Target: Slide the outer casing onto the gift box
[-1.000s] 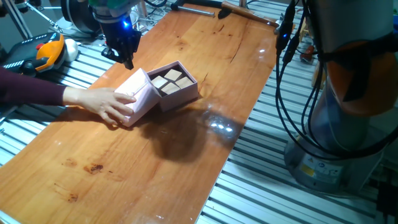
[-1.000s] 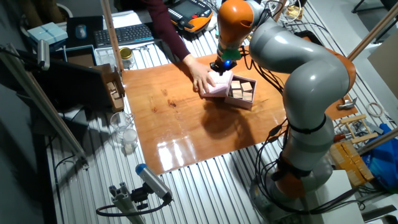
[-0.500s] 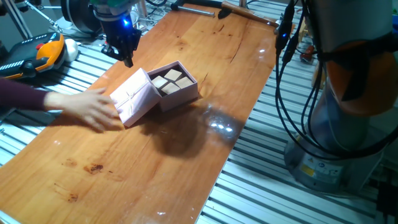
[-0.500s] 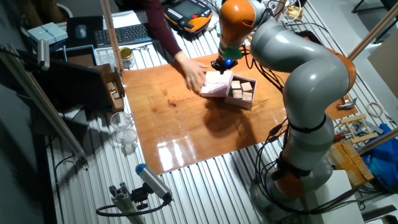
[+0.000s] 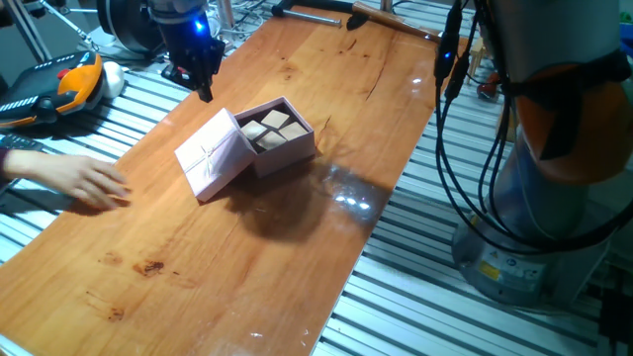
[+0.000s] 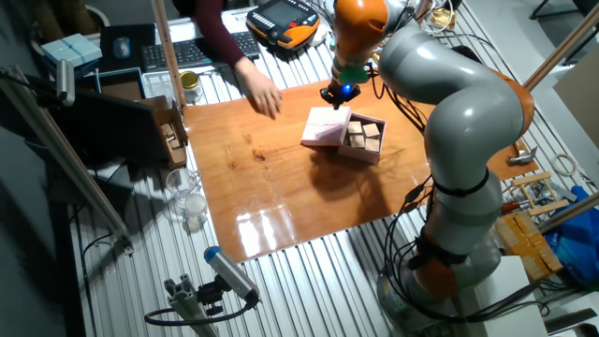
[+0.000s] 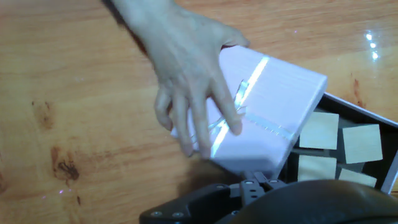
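A person's bare hand (image 5: pixel 87 181) was seen withdrawn to the wooden table's (image 5: pixel 297 267) edge, off the pale pink ribboned outer casing (image 5: pixel 212 153), which leaned on the open pink gift box (image 5: pixel 282 133) mid-table. Black gripper (image 5: pixel 203 83) hovered behind; jaws fully shut.

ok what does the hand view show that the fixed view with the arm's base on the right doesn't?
Hand view only: the ribbon cross on the outer casing up close, with a person's hand overlapping the casing.
Fixed view only: the claw above the table behind the casing, touching nothing. The hand is off to the side, clear of the casing. There is also an orange pendant.
Both: the casing is tilted against the gift box, not slid on, and the beige blocks are exposed.
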Robot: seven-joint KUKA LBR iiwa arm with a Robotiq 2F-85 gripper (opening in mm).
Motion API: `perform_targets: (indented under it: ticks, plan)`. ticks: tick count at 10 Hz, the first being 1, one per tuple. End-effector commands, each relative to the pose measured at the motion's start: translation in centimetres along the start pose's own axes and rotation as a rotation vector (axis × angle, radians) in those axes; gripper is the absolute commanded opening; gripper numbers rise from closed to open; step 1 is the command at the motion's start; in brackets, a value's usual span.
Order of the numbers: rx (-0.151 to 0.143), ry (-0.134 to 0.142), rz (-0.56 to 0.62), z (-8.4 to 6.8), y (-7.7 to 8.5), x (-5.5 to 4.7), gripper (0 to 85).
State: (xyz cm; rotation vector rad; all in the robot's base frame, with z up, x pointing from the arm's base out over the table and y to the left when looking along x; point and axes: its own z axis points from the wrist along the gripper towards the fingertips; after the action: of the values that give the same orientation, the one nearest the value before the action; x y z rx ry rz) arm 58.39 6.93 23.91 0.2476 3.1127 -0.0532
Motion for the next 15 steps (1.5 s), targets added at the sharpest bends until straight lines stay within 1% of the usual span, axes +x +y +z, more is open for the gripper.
perform_targets:
  ticks: [1, 3, 4, 5, 7, 8, 9, 10, 11, 12, 13, 14, 15]
  plan:
    - [-0.002, 0.002, -0.011, 0.0, 0.0, 0.0, 0.0]
    - [0.012, 0.028, -0.028, 0.5, -0.1, 0.0, 0.0]
    - [0.026, 0.032, -0.011, 0.7, -0.1, 0.0, 0.0]
    - [0.048, 0.018, 0.031, 0.6, -0.2, 0.0, 0.0]
    - [0.071, 0.005, 0.055, 0.5, -0.1, -0.1, 0.0]
    - [0.057, 0.019, 0.058, 0.5, -0.1, 0.0, 0.0]
    - [0.045, 0.023, 0.049, 0.6, 0.2, 0.1, 0.0]
    - [0.007, 0.024, 0.048, 1.0, 0.5, 0.2, 0.0]
    - [0.001, 0.020, 0.058, 1.5, 0.9, 0.5, 0.0]
    - [0.006, 0.014, 0.071, 2.1, 1.5, 1.0, 0.0]
    - [-0.008, 0.014, 0.080, 2.6, 2.1, 1.5, 0.0]
    - [-0.007, 0.014, 0.089, 3.1, 2.6, 2.0, 0.0]
    - [0.001, 0.005, 0.097, 3.7, 3.0, 2.5, 0.0]
